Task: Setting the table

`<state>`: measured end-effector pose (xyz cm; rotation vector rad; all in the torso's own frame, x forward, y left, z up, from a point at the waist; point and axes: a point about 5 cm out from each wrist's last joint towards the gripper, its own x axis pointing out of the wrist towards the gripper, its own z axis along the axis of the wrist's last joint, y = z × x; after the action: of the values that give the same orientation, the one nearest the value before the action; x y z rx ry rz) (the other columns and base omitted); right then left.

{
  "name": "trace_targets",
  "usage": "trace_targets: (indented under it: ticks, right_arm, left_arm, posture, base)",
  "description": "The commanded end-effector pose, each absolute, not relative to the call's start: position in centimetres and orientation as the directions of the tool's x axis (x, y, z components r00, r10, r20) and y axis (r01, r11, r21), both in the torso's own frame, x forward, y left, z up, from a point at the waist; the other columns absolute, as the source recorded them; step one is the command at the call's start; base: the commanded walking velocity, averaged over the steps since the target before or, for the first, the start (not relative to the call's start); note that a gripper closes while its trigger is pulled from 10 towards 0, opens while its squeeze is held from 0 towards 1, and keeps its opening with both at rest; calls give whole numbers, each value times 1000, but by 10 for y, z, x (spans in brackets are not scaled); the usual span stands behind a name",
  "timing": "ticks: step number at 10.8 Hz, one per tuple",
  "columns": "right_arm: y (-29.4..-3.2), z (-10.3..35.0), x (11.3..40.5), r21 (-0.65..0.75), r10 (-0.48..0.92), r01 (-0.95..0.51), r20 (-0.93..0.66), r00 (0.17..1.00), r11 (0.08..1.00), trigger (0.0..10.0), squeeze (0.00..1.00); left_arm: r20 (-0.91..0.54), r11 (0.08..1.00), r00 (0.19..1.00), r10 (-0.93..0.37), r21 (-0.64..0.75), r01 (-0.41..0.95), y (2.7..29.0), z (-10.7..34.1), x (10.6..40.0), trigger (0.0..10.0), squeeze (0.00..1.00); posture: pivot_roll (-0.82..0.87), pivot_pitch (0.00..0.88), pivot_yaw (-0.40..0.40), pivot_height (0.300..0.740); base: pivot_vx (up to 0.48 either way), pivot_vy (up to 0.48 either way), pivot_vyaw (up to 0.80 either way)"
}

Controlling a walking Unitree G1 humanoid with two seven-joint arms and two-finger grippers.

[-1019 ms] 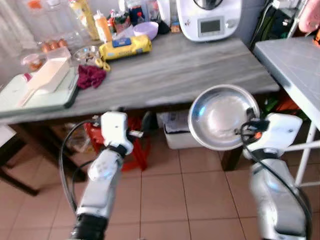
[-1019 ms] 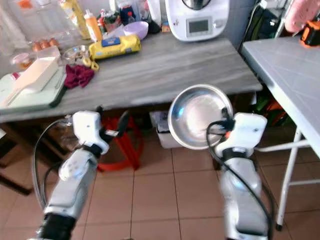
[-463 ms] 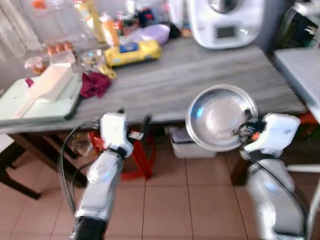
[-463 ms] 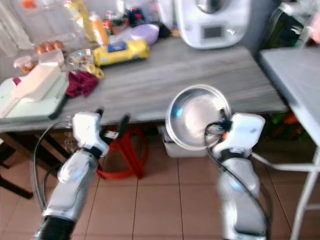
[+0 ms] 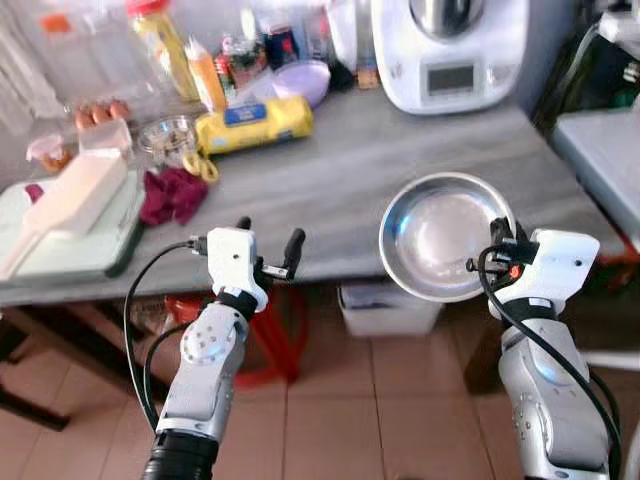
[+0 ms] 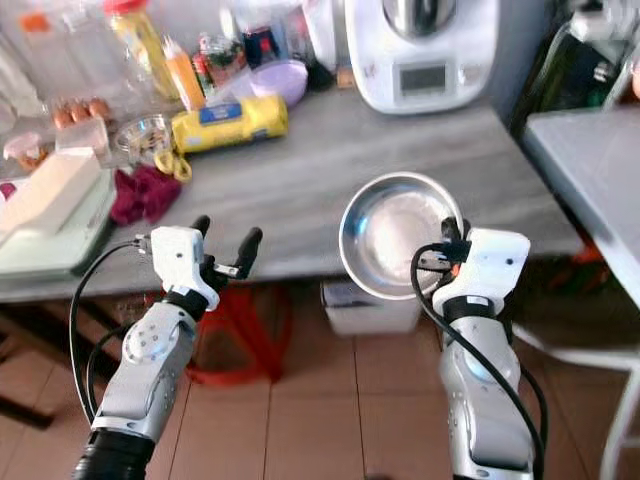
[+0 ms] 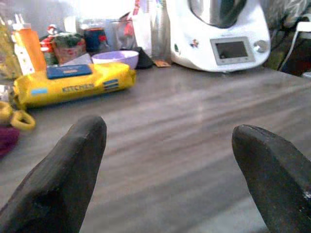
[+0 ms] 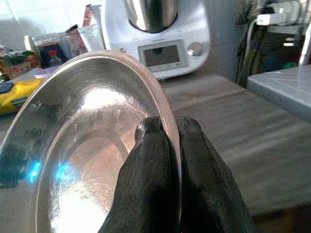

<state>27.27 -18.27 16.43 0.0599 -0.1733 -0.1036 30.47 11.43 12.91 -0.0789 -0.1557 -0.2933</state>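
One steel bowl (image 5: 443, 236), rim pinched by right claw (image 8: 167, 145), tilted at counter (image 5: 340, 170) edge. Left claw (image 5: 268, 245) spread, empty, at 9 o'clock of bowl.

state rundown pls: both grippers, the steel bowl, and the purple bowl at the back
left gripper: open, holding nothing, at the near edge of the wooden table
right gripper: shut on the rim of the steel bowl
steel bowl: held tilted on its rim, nothing in it
purple bowl: upright at the back of the table; contents can't be seen
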Motion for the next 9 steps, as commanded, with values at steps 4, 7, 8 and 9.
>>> trace_targets:
  ticks: [4,7,8,9]
  right_arm:
    - [-175,167,276,88,-85,70,182,980,994,10000,0]
    - [-175,165,276,108,-93,75,169,981,991,10000,0]
    - [-175,164,276,116,-93,74,162,982,990,10000,0]
    - [-175,162,275,123,-90,71,155,984,990,10000,0]
  left_arm:
    - [152,961,952,-264,-42,273,124,127,305,10000,0]
    - [151,960,951,-269,-40,278,124,128,305,10000,0]
    - [147,960,951,-271,-25,278,125,127,304,10000,0]
    - [146,958,948,-284,7,286,127,126,301,10000,0]
  posture:
    - [-102,108,122,740]
    - [-101,107,123,740]
    - [-101,107,125,740]
    - [-99,111,127,740]
  base:
    - [343,0,0]
    - [331,0,0]
    - [0,0,0]
    - [0,0,0]
